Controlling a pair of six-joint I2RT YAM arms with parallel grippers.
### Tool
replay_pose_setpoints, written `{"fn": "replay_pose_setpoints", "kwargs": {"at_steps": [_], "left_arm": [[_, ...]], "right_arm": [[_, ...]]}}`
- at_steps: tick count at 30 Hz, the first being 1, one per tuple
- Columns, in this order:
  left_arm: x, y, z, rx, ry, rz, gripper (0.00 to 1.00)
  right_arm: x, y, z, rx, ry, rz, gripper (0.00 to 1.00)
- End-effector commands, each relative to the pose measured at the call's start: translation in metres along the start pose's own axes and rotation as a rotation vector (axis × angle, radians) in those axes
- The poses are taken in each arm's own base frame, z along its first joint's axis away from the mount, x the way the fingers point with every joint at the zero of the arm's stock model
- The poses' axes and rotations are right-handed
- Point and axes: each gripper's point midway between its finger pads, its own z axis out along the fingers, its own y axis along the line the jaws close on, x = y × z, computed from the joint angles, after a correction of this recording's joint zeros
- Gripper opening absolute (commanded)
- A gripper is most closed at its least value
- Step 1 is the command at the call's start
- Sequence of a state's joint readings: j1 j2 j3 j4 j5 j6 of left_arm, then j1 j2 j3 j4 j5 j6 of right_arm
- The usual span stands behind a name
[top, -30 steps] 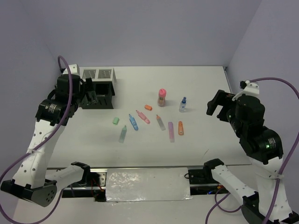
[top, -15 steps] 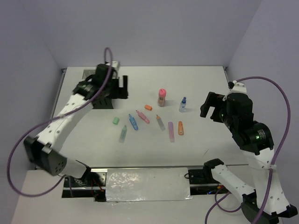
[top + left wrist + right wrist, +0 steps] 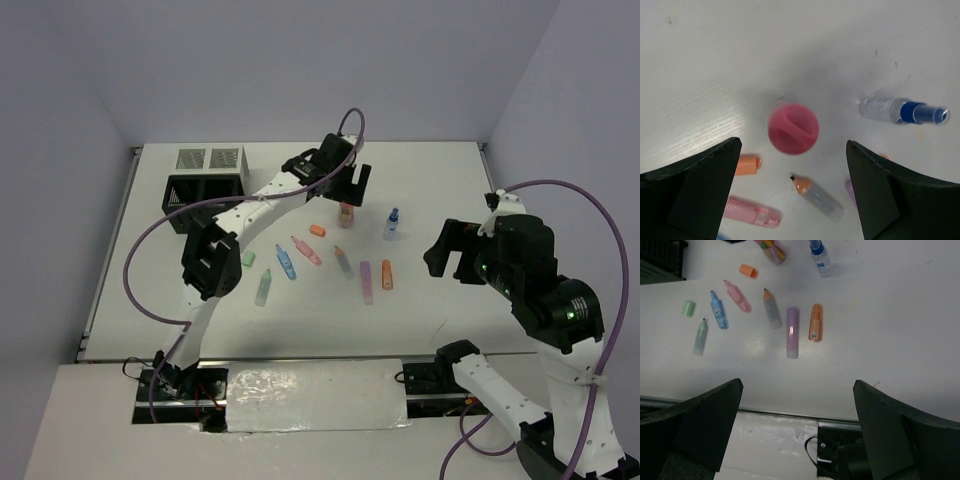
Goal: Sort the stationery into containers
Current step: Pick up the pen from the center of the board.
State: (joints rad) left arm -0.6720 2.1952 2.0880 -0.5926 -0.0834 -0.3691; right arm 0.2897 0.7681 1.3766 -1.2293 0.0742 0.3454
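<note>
Left hand (image 3: 348, 185) has swung over the pink-capped bottle (image 3: 793, 128).

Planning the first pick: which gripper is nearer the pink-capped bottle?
Left. The left gripper hovers directly above the bottle, jaws open. The right gripper hangs well off toward the right side, past the blue-capped bottle.
</note>
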Motion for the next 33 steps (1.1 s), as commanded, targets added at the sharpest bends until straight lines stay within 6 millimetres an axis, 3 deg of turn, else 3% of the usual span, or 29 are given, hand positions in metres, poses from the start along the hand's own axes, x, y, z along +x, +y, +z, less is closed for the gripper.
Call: {"fn": "replay_pose_setpoints", "kwargs": {"at_steps": [1, 5, 8, 11, 19, 22, 25, 26, 28, 29, 31, 32, 33], "left_arm": [[-0.042, -0.014, -0.006, 0.065, -0.118, -0.009, 0.99], [-0.033, -0.022, 0.003, 0.082, -0.125, 0.004, 0.99], [-0.018, -0.013, 0.024, 0.047, -0.097, 0.013, 0.99], [-0.016, -0.012, 0.036, 0.033, -0.082, 0.021, 0.96], [-0.001, -0.003, 0.041, 0.0, -0.055, 0.025, 0.91], [-0.005, -0.006, 0.046, 0.008, -0.067, 0.026, 0.76], [-0.006, -0.01, 0.049, 0.025, -0.059, 0.027, 0.67], [-0.008, -0.012, 0.05, 0.03, -0.064, 0.027, 0.54], [-0.011, -0.013, 0.049, 0.036, -0.071, 0.028, 0.39], [-0.014, -0.015, 0.048, 0.041, -0.077, 0.028, 0.25], [-0.017, -0.014, 0.045, 0.036, -0.076, 0.024, 0.14], [-0.024, -0.016, 0.038, 0.042, -0.092, 0.023, 0.01], [-0.029, -0.017, 0.034, 0.046, -0.104, 0.024, 0.0]], "right_arm": [[0.007, 0.008, -0.015, -0.061, 0.028, -0.017, 1.0], [0.011, 0.0, -0.017, -0.024, 0.033, -0.03, 1.0], [0.012, -0.002, -0.016, -0.017, 0.041, -0.034, 1.0], [0.009, -0.001, -0.019, -0.017, 0.04, -0.03, 1.0], [0.008, -0.001, -0.018, -0.011, 0.039, -0.028, 1.0], [0.007, -0.001, -0.017, -0.009, 0.044, -0.03, 1.0], [0.006, -0.004, -0.018, 0.011, 0.047, -0.039, 1.0], [0.004, -0.004, -0.019, 0.009, 0.041, -0.041, 1.0], [0.003, -0.004, -0.019, 0.014, 0.043, -0.044, 1.0], [0.002, -0.004, -0.018, 0.013, 0.042, -0.045, 1.0], [0.0, -0.003, -0.018, 0.009, 0.033, -0.045, 1.0], [0.0, -0.003, -0.017, 0.011, 0.034, -0.046, 1.0], [-0.002, -0.002, -0.016, 0.01, 0.026, -0.044, 1.0]]}}
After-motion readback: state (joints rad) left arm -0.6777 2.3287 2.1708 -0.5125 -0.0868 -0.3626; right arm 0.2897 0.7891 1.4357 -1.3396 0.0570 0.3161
